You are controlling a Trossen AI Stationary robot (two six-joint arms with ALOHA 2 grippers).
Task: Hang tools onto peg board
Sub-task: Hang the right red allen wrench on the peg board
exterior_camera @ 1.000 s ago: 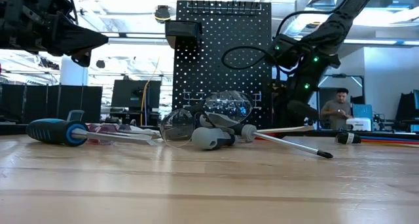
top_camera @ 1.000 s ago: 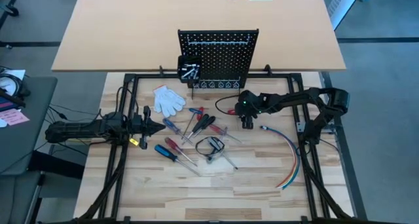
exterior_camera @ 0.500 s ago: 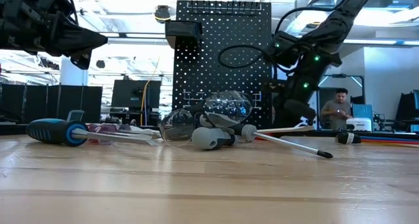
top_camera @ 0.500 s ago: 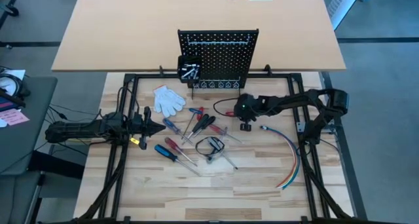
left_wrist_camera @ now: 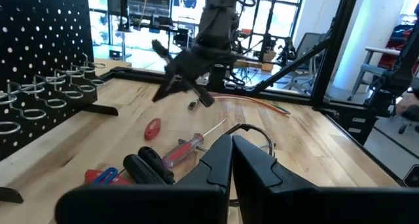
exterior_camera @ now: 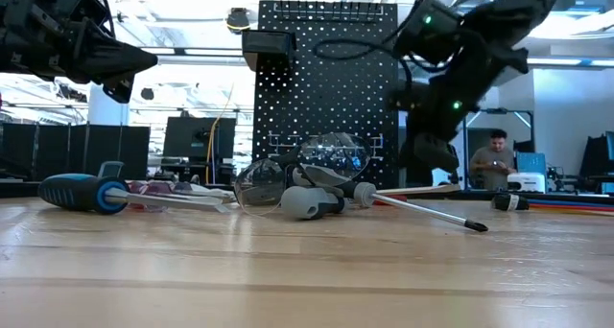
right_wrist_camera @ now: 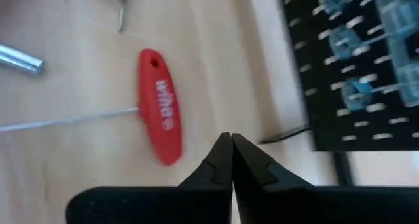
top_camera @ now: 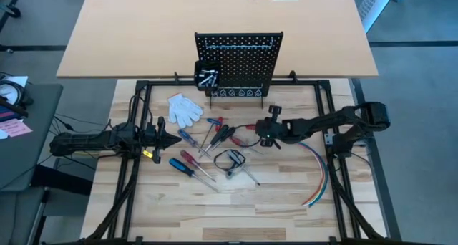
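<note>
Comparing with a second ago, your right arm has risen over the table and its right gripper (top_camera: 266,132) has snapped together on nothing. Upright at the table's back edge stands the peg board (top_camera: 243,64). Just beside those shut fingertips lies the red T-handle tool (right_wrist_camera: 161,106), untouched. Your left gripper (top_camera: 172,140) hovers, pinched together.

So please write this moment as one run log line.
right gripper: shut, empty, beside red T-handle tool | left gripper: shut, waiting at table's left | peg board: no tools hung
</note>
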